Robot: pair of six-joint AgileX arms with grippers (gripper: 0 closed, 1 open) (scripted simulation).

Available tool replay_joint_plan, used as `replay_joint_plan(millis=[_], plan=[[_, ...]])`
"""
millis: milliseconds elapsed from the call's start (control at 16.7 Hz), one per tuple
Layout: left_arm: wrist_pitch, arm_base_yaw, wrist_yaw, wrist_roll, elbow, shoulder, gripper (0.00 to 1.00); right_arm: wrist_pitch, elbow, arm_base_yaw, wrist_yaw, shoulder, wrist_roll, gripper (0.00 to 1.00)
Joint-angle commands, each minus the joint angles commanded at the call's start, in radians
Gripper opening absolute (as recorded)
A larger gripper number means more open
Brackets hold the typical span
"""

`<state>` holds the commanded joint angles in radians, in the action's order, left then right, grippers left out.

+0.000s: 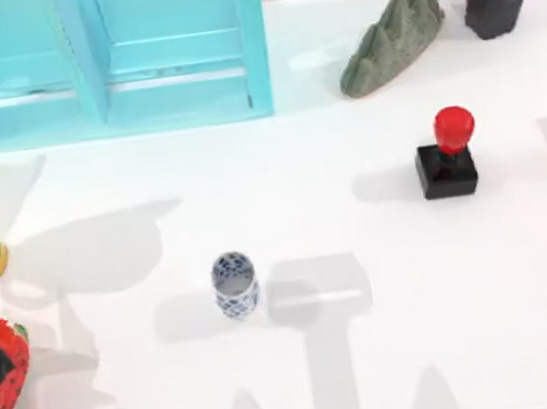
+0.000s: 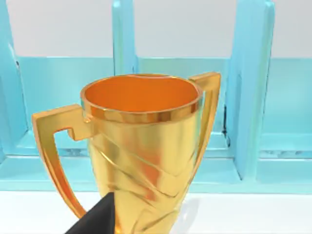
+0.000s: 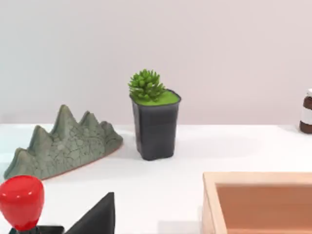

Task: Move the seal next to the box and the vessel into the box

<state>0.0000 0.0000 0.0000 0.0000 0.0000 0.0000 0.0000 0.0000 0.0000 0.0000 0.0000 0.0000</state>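
seal [image 1: 447,155] upright, right side of tabletop [image 1: 374,353] | vessel [image 1: 235,284] alone mid-tabletop | trophy [image 2: 141,146] before left tool | both tools' grip: cannot tell

The seal [image 1: 448,154], a black square block topped by a glossy red rounded knob, stands upright on the desk's right half. The vessel [image 1: 235,284], a small white jar with blue floral pattern, stands upright with its mouth open, left of centre, well apart from the seal.
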Motion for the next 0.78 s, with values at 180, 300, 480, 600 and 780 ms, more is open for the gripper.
replay_joint_plan(millis=[180, 300, 480, 600, 780], plan=[[0.000, 0.000, 0.000, 0.000, 0.000, 0.000, 1.00, -0.007, 0.009, 0.000, 0.000, 0.009, 0.002, 1.00], [0.000, 0.000, 0.000, 0.000, 0.000, 0.000, 1.00, -0.045, 0.056, 0.001, 0.001, 0.057, 0.009, 1.00], [0.000, 0.000, 0.000, 0.000, 0.000, 0.000, 1.00, -0.150, 0.193, 0.005, 0.003, 0.197, 0.032, 1.00], [0.000, 0.000, 0.000, 0.000, 0.000, 0.000, 1.00, -0.248, 0.325, 0.011, 0.005, 0.331, 0.053, 1.00], [0.000, 0.000, 0.000, 0.000, 0.000, 0.000, 1.00, -0.423, 0.565, 0.026, 0.008, 0.577, 0.091, 1.00]])
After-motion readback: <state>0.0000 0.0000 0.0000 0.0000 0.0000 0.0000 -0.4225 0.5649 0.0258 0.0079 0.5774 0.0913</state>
